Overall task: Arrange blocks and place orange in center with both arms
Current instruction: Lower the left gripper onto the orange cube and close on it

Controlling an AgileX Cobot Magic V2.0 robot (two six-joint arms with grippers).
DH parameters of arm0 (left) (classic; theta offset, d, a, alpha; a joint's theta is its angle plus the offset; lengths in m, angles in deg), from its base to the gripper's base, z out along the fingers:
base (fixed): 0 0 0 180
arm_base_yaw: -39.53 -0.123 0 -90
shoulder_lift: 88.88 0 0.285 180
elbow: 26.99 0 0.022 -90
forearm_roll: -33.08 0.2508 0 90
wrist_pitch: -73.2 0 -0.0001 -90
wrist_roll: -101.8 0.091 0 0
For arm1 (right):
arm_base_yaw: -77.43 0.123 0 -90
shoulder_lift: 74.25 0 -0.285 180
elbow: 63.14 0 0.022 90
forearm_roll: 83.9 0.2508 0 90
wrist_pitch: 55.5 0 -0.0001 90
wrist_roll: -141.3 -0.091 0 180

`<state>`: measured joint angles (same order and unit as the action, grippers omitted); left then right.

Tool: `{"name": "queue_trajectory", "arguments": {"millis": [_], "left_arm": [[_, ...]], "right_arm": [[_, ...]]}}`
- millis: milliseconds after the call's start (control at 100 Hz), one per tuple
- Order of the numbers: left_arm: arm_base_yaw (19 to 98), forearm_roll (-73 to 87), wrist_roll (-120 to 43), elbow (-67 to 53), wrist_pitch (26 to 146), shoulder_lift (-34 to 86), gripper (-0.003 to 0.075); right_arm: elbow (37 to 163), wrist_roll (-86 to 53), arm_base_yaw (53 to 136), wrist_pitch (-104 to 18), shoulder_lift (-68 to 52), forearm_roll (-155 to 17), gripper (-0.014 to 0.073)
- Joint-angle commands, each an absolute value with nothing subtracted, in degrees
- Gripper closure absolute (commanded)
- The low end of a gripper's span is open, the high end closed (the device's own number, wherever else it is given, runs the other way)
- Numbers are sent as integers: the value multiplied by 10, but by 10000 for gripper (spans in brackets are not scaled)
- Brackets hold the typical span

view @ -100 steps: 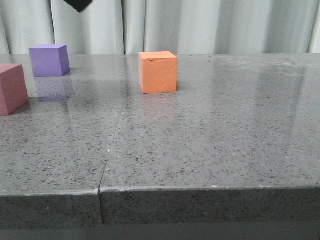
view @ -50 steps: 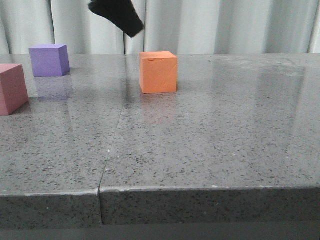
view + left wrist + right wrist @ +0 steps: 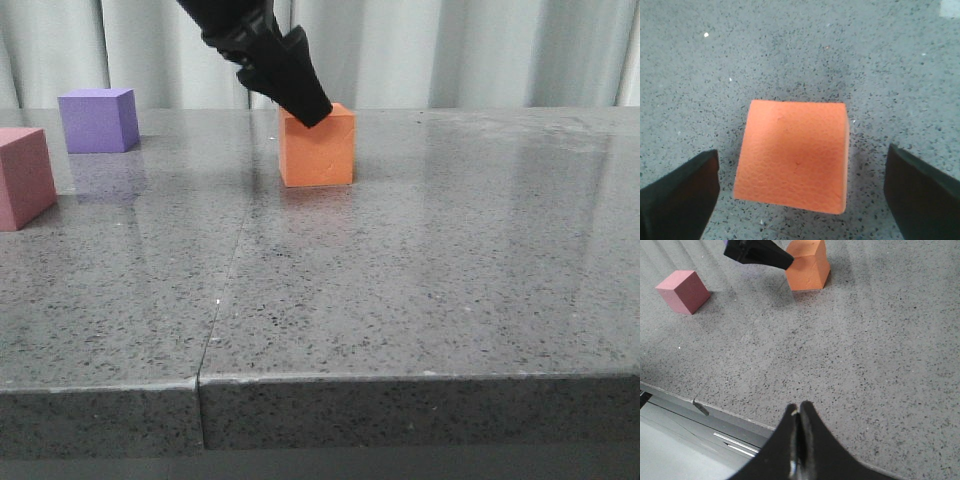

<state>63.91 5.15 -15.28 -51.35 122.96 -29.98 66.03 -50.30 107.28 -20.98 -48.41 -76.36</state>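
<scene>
Above orange cube at mid-table: left gripper spread wide, straddling it, no contact. Right gripper pressed together, well apart, near table edge. Risk: off-centre descent, one fingertip clipping the top edge, denting foam or skidding it aside.

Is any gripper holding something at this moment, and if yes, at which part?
Nothing is held. The left gripper is open, its fingers either side of the matte orange foam cube without touching it. The right gripper is shut on nothing.

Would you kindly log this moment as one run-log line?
left gripper: open, above orange block | right gripper: shut, near table edge | purple block, pink block: untouched
</scene>
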Motion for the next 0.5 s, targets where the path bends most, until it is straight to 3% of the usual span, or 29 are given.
{"name": "queue_trajectory", "arguments": {"millis": [0,390,490], "left_arm": [[643,26,-154,-533,1197,-280,93],[643,25,-152,-533,1185,-308,95],[643,25,-152,-533,1185,-308,139]], "right_arm": [[675,-500,1072,-250,-480,-766,663],[675,-500,1072,-250,-480,-766,663],[675,-500,1072,-250,-480,-766,663]]}}
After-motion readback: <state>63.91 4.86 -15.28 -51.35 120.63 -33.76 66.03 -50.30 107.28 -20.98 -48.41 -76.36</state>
